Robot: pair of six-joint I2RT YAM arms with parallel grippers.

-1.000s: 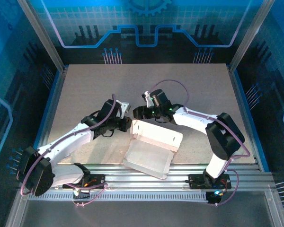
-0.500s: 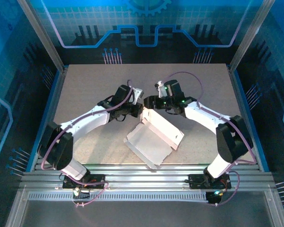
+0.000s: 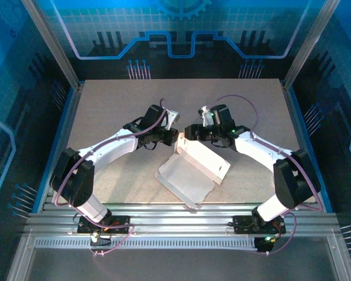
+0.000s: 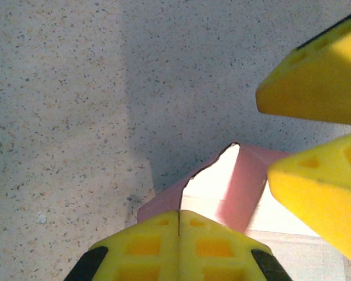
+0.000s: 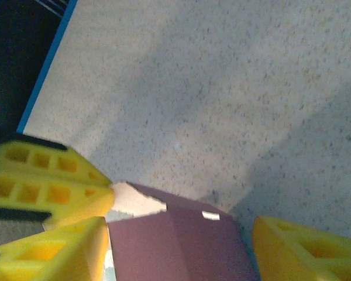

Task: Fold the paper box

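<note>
Nearest the arm bases, the thin card paper box (image 3: 187,175), pink on one face and whitish on the other, lay on the speckled grey-beige table (image 3: 117,105), a little right of centre. Its broad whitish panel lay flat towards the near edge. Behind that panel, a long side wall stood partly raised and ran out to the far left corner of the sheet.

Both grippers met at that far corner. The left gripper (image 4: 179,221) had its yellow jaws pressed together right at the edge of a small upright flap. Whether the card was caught between them could not be told. The right gripper (image 5: 181,233) held its jaws well apart, one on each side of the pink end panel, without closing on it.

The step in hand looked like forming the end of the box: standing the wall up and tucking the corner flap inward. The fold seemed only begun, since most of the sheet was open. The next move would probably call for the right jaws to press the end panel over while the left steadied the flap, gently enough not to crease the card.
</note>
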